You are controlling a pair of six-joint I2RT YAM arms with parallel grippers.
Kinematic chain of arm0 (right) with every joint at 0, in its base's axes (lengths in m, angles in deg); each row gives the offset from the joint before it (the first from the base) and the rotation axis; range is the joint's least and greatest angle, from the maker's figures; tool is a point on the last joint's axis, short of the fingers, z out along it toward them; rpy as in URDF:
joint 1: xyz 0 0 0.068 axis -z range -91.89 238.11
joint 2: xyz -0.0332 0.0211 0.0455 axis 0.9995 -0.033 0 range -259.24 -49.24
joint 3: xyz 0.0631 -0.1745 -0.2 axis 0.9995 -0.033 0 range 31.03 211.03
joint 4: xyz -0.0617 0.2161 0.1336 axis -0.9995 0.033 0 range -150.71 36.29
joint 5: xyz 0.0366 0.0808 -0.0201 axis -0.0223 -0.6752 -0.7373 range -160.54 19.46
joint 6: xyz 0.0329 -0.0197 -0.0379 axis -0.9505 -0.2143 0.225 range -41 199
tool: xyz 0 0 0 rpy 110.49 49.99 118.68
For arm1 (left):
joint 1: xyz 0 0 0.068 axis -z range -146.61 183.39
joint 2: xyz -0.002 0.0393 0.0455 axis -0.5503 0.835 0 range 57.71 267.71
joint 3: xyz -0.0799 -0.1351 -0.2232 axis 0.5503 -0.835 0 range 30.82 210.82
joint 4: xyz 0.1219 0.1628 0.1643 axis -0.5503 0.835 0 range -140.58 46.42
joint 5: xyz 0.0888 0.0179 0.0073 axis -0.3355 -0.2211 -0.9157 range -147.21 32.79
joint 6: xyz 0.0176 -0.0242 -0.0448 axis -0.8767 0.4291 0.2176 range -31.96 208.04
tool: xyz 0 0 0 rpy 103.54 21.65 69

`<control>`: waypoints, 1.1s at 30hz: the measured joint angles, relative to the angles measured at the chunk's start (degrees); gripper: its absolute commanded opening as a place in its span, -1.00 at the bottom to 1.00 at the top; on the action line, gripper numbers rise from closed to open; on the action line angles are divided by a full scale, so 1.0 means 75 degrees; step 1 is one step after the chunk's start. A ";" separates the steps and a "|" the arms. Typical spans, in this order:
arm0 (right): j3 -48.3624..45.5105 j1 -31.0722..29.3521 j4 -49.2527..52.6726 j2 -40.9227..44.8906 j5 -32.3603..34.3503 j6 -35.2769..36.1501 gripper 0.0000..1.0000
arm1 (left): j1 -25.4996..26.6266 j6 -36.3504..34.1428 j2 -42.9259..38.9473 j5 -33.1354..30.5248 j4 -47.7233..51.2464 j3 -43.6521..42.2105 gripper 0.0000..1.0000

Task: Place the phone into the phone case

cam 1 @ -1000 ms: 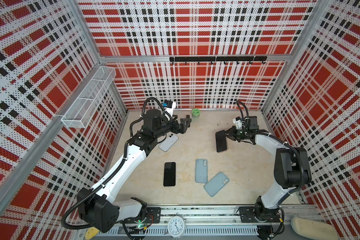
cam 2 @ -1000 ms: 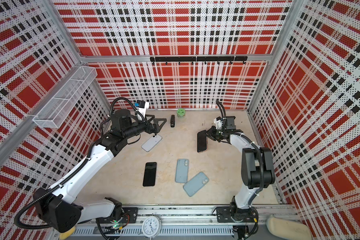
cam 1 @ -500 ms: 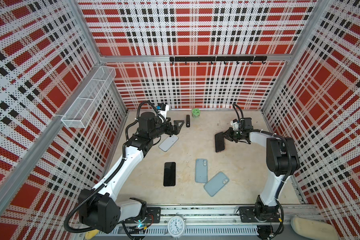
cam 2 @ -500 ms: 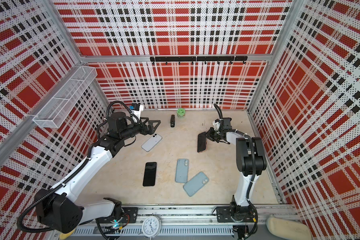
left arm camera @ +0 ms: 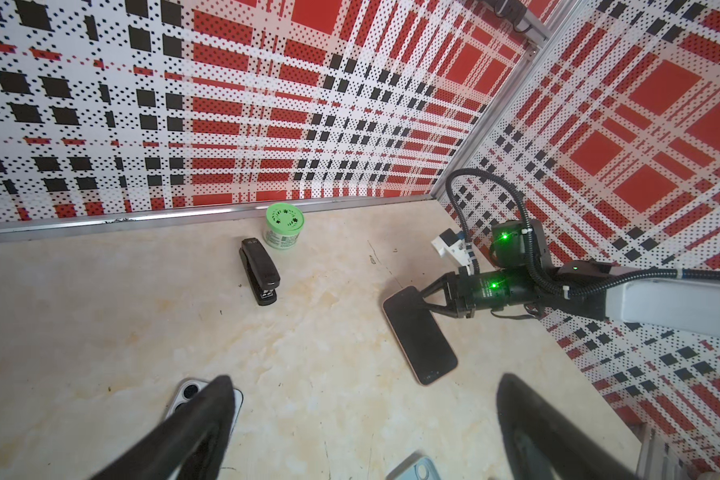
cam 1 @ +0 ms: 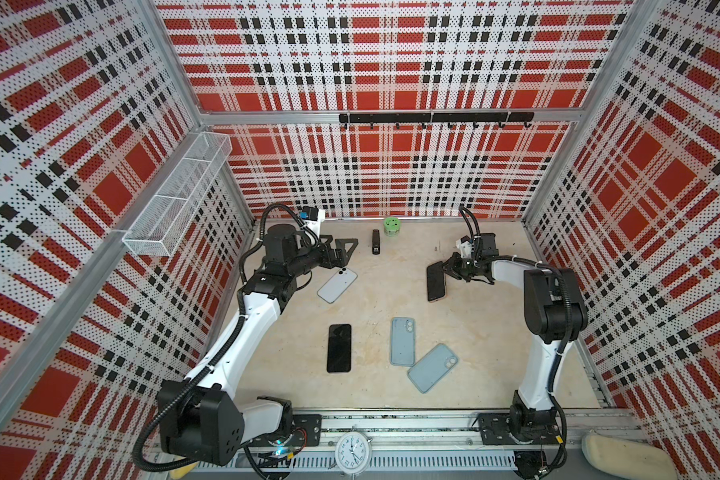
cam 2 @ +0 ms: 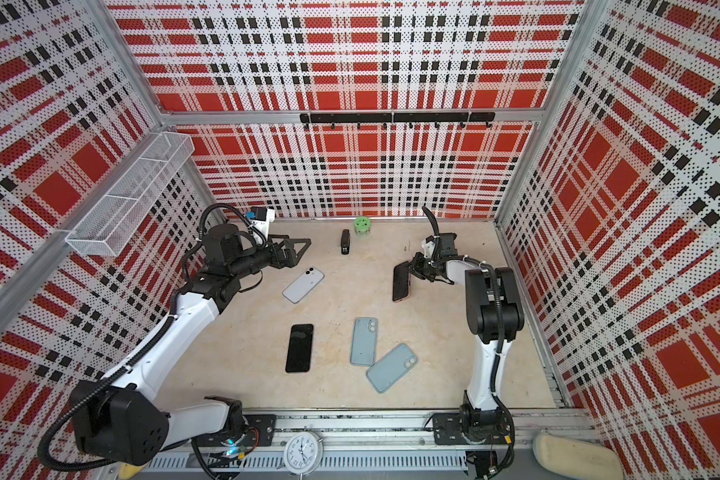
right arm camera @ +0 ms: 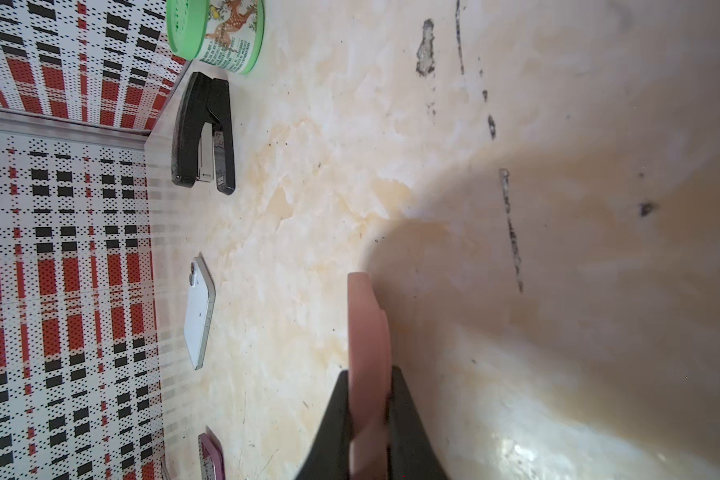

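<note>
Left wrist view, left gripper [left arm camera: 364, 379]: jaws spread wide, empty, on the left-arm side of the stapler [left arm camera: 258, 270].
Right gripper [left arm camera: 424, 300]: pinching the pink-edged phone [left arm camera: 420, 336] by one long edge, near its far corner.
Phone: well apart from the stapler, right-arm side; likely stiff, light, slick — safer held across long edges.

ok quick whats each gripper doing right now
left gripper: open, holding nothing
right gripper: shut on the pink-edged phone
</note>
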 measured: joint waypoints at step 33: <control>-0.0525 -0.0064 0.0469 0.0347 0.0950 0.0227 0.14 | 0.0189 0.0344 -0.0233 -0.0734 -0.0029 -0.0472 0.99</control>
